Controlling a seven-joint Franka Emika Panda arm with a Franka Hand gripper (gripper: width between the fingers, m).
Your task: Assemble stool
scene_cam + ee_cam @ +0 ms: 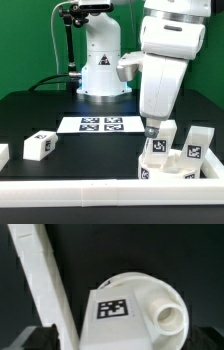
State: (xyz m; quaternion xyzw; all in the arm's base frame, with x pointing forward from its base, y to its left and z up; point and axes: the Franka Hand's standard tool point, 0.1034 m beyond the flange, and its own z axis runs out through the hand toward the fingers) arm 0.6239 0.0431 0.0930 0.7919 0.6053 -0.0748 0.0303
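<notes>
At the near side of the counter [30, 115], toward the exterior view's right, the end effector [152, 128] hangs low over a cluster of tagged white stool parts [170, 152] that sits just beside the long border rail [80, 187]. Its jaws are open and not clamped on anything, though the arm's own body and the parts crowd around them. The wrist view shows the round seat [150, 288] close up, lying flat with a socket hole [171, 317] facing the camera and a tagged flat face in front of it. A long white bar runs just beside the seat, probably that same rail. I can make out two legs that look joined to the seat, so the assembly looks to be partly done. One leg [40, 146] lies loose, well apart on the exterior view's left, and another white piece [3, 155] is cut off by the frame edge there. The loose leg would have to be fetched and fitted. The rail hems the cluster in on the near side, so there is little clearance for moving there. The open black counter between the cluster and the marker board [100, 124] offers freer room.
</notes>
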